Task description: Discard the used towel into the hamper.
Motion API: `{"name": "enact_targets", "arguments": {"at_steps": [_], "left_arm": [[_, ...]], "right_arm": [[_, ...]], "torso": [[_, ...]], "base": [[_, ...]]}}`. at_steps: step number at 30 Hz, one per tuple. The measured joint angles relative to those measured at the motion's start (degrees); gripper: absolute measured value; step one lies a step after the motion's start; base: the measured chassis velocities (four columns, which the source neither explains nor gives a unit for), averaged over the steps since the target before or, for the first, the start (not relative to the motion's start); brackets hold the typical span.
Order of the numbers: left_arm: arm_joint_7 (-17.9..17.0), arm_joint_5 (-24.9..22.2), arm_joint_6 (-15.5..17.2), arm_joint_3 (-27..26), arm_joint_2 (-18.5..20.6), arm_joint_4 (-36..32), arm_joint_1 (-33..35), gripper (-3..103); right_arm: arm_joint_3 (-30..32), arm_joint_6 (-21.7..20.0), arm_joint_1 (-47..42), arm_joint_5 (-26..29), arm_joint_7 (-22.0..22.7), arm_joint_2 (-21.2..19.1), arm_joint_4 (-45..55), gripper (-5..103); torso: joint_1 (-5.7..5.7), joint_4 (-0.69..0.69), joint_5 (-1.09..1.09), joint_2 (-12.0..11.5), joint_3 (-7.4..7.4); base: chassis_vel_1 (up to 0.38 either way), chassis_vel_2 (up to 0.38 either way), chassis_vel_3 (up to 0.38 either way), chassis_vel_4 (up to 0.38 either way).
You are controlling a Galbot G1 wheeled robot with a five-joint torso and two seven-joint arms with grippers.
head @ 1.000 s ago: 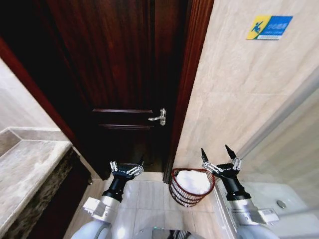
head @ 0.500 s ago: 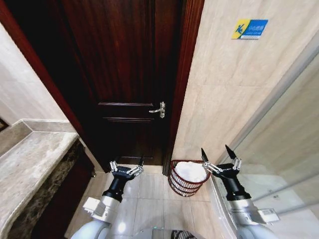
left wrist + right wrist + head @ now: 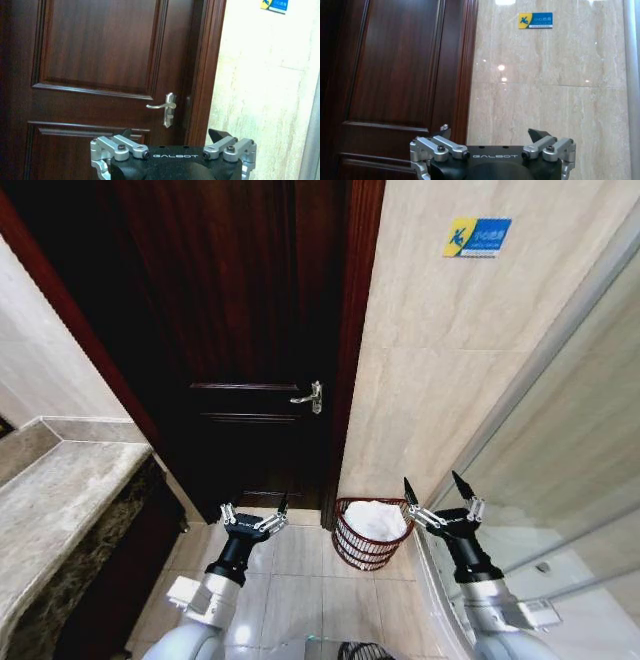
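On the floor ahead, between both arms but closer to the right one, stands the hamper [image 3: 372, 532] with the towel [image 3: 375, 519] heaped white inside it.

Right gripper [image 3: 439, 489] hovers just right of the hamper's rim, slightly nearer the robot, jaws spread and empty; the left gripper [image 3: 254, 511] hangs well apart on the left, also spread and holding nothing. The hamper sits against the tiled wall [image 3: 440, 380] beside the dark door [image 3: 240, 330], upright, its mouth facing up. Judging by this, the towel looks already discarded.
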Motion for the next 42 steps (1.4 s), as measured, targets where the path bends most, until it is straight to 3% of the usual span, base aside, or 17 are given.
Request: {"name": "enact_targets", "arguments": {"at_steps": [15, 42], "left_arm": [[0.00, 0.00, 0.00, 0.00, -0.01, 0.00, 0.00, 100], [0.00, 0.00, 0.00, -0.01, -0.01, 0.00, 0.01, 100]], "right_arm": [[0.00, 0.00, 0.00, 0.00, 0.00, 0.00, 0.00, 100], [0.01, 0.00, -0.01, 0.00, 0.00, 0.00, 0.00, 100]], "torso": [[-0.02, 0.00, 0.01, 0.00, 0.00], [-0.07, 0.00, 0.00, 0.04, -0.02]], "base": [[0.079, -0.083, -0.085, 0.088], [0.230, -0.233, -0.229, 0.227]]}}
